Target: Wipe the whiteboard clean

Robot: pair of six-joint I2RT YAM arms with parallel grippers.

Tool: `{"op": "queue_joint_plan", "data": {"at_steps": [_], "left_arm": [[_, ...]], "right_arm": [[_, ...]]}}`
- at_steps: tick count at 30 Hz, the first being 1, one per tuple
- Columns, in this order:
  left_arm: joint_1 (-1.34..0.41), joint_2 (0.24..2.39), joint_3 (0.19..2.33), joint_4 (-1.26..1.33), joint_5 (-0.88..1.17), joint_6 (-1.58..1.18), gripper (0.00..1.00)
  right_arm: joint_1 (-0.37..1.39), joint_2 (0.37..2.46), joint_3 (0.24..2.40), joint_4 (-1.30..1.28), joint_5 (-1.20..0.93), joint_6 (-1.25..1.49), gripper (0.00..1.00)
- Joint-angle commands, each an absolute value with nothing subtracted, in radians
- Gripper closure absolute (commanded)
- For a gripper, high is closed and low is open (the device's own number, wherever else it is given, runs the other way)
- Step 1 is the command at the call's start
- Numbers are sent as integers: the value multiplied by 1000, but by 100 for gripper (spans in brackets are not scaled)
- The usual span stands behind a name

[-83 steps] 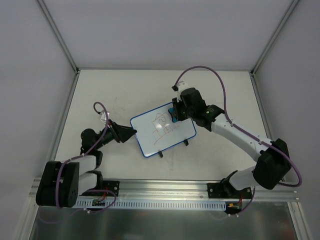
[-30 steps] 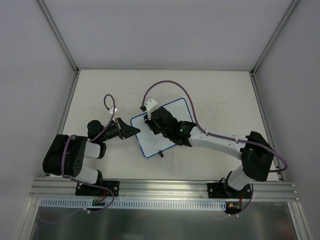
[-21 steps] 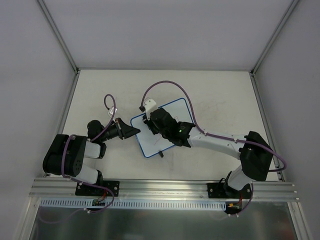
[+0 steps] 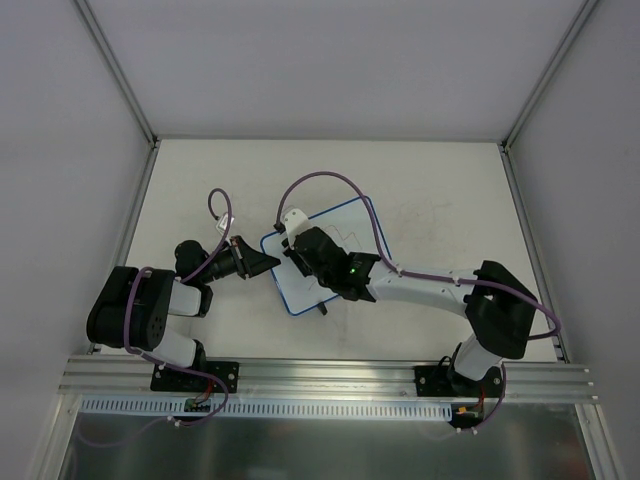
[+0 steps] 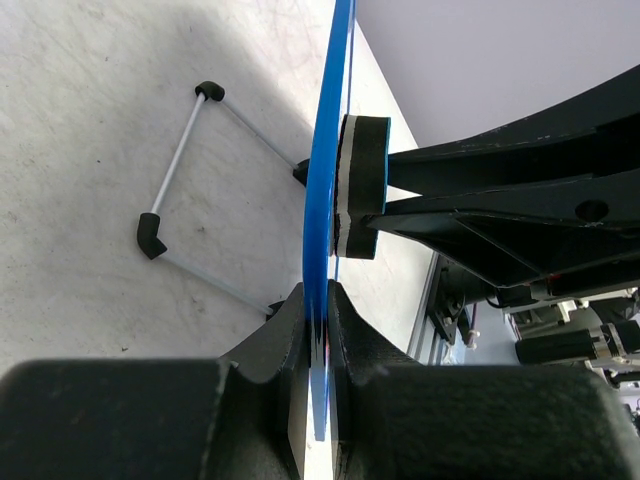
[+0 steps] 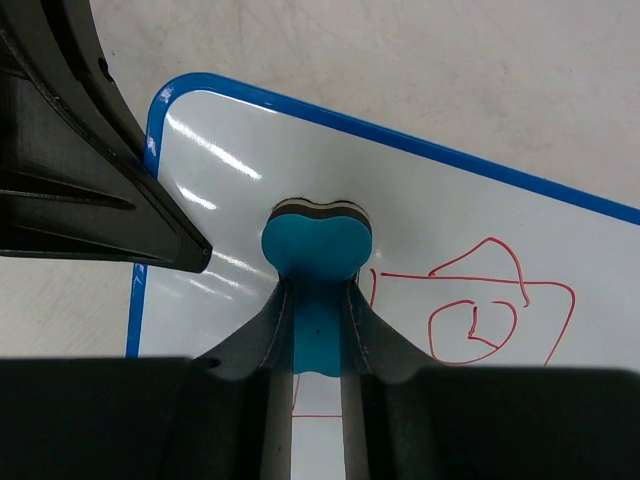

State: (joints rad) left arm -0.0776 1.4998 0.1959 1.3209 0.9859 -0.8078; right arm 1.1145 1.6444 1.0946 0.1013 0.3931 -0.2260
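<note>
Two grippers are working a whiteboard on the tabletop.
The left gripper is clamping its blue rim, jaws narrowed on it; the right gripper is gripping a blue eraser, pressing it against the face (red drawing just beside).

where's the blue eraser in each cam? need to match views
Top external: not visible; hidden under the right end effector over the left part of the whiteboard.
Left wrist: the eraser sits right of centre, upper half, edge-on against the board's face.
Right wrist: centre, gripped between the fingers, on the board.
Shared landmark: the board's blue rim, pinched by the left end effector.
</note>
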Motion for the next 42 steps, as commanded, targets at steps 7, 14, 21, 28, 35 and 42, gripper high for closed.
{"op": "queue_joint_plan", "data": {"at_steps": [7,14,21,28,35,42], "left_arm": [[-84,1500,190,1663,1025,-741,100],[-83,1500,189,1664,1028,-741,100],[-84,1497,186,1666,1028,-742,100],[-84,1496,183,1666,1029,-742,100],[-84,1496,184,1666,1031,-744,100],[-84,1502,186,1666,1029,-746,100]], "right_arm": [[1042,1638,1071,184,391,-166,100],[937,1574,1017,190,305,-115,100],[838,1545,973,195,276,-81,100],[730,1511,885,236,262,21,100],[666,1468,798,252,346,92,100],[632,1436,750,258,354,109,100]]}}
